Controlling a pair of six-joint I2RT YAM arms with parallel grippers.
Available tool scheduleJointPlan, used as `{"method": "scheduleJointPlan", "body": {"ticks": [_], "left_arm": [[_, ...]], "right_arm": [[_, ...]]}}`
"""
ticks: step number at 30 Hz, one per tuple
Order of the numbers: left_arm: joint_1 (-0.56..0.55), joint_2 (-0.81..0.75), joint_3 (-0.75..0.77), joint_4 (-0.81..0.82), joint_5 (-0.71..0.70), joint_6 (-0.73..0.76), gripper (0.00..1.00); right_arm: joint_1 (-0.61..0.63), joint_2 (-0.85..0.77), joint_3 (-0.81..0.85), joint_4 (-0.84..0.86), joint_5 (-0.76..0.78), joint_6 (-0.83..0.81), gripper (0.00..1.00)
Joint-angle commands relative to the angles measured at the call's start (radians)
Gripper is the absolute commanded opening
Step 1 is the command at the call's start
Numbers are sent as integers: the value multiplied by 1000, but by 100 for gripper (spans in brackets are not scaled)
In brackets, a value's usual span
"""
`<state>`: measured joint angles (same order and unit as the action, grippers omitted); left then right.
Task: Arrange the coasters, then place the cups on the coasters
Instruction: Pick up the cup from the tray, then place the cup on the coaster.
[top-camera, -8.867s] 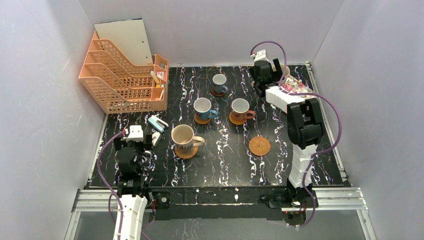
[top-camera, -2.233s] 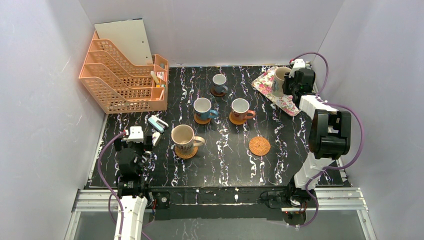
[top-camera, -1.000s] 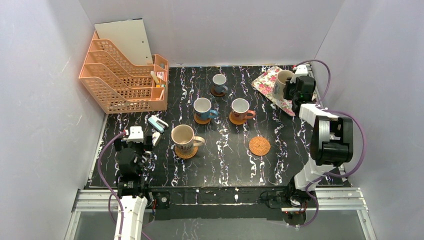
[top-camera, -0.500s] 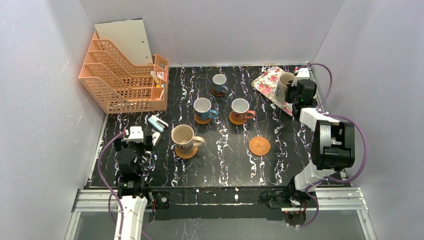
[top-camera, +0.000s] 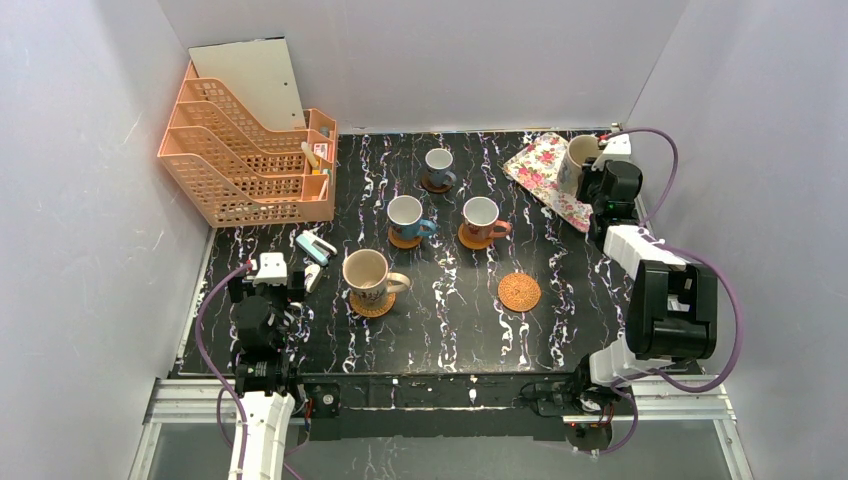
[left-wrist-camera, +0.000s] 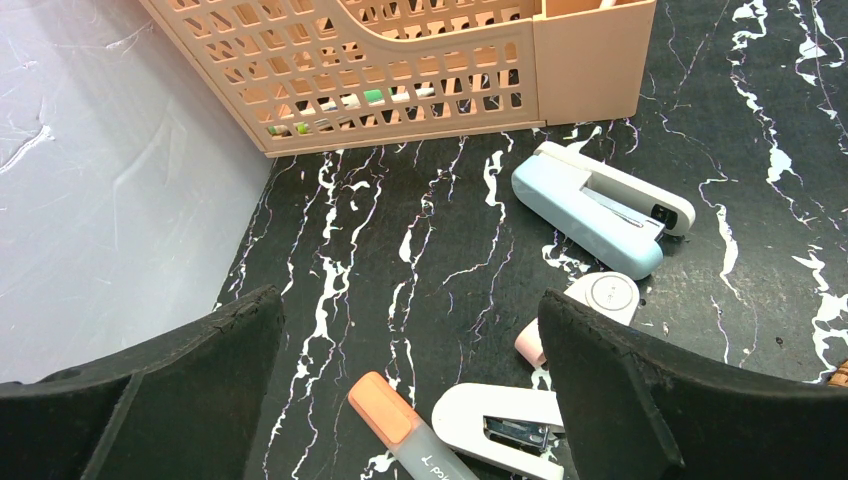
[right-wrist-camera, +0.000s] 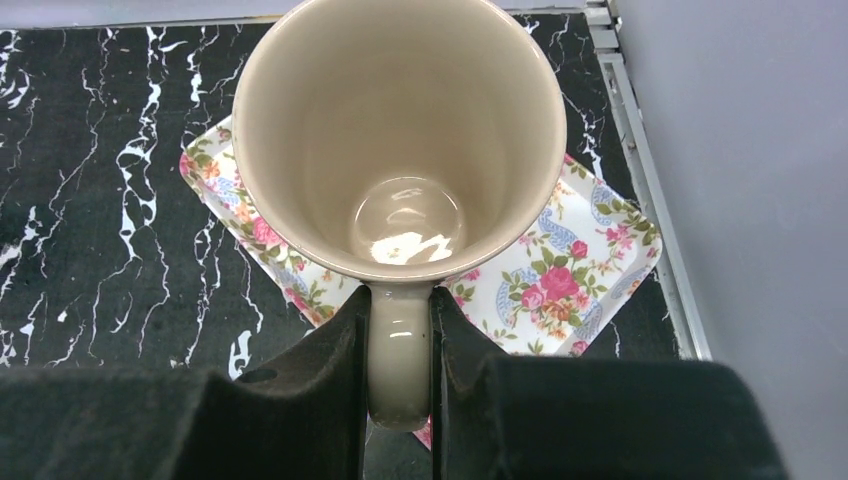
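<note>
The right claw (right-wrist-camera: 400, 335) is pinched shut on the handle of a large beige mug (right-wrist-camera: 400, 130), one finger on each side. The mug stands upright with its mouth facing up. It is over the floral tray (right-wrist-camera: 575, 270) in the far right corner of the tabletop (top-camera: 560, 320). From here I can't tell whether its base rests on the tray or hangs just above it.

Out from that corner, toward the middle and a little to the right, a bare wicker coaster (top-camera: 519, 292) lies flat by itself. Beyond it, around the centre, four more cups each sit on a coaster:
- the brownish-orange mug (top-camera: 481, 216) on a wood coaster (top-camera: 466, 241)
- the larger blue mug (top-camera: 406, 214), just to its left, on another wood coaster (top-camera: 400, 242)
- the smaller blue mug (top-camera: 438, 163), nearer the far edge, on the dark coaster (top-camera: 430, 187)
- the second beige mug (top-camera: 366, 272), nearer the front, on a second wicker coaster (top-camera: 375, 306)

Over by the near left corner, the left claw (left-wrist-camera: 408, 310) hangs low with its fingers spread wide and nothing between them. On the tabletop beneath it lie a blue stapler (left-wrist-camera: 600, 205), a white stapler (left-wrist-camera: 500, 420) and an orange highlighter (left-wrist-camera: 400, 425). A peach file rack (top-camera: 250, 150) fills the far left corner.
</note>
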<state>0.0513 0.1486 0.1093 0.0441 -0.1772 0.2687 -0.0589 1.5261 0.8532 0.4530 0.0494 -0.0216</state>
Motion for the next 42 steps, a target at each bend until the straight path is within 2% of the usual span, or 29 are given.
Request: {"method": "scheduleJointPlan", "body": {"ticks": [1, 10, 17, 24, 35, 42], "left_arm": [[7, -6, -3, 7, -7, -1, 96], [7, -7, -3, 7, -8, -2, 96], [7, -7, -3, 7, -7, -2, 96], [7, -7, -3, 7, -8, -2, 96], [7, -14, -3, 5, -11, -3, 97], [7, -4, -3, 10, -13, -3, 97]], "right_arm": [[-9, -94, 21, 190, -42, -19, 1], [-29, -188, 12, 137, -273, -66, 1], [-53, -182, 84, -9, -428, -127, 1], [-75, -197, 135, -98, -512, -162, 1], [-230, -191, 329, -447, -961, -247, 1], [-303, -204, 347, -617, -1154, -345, 1]]}}
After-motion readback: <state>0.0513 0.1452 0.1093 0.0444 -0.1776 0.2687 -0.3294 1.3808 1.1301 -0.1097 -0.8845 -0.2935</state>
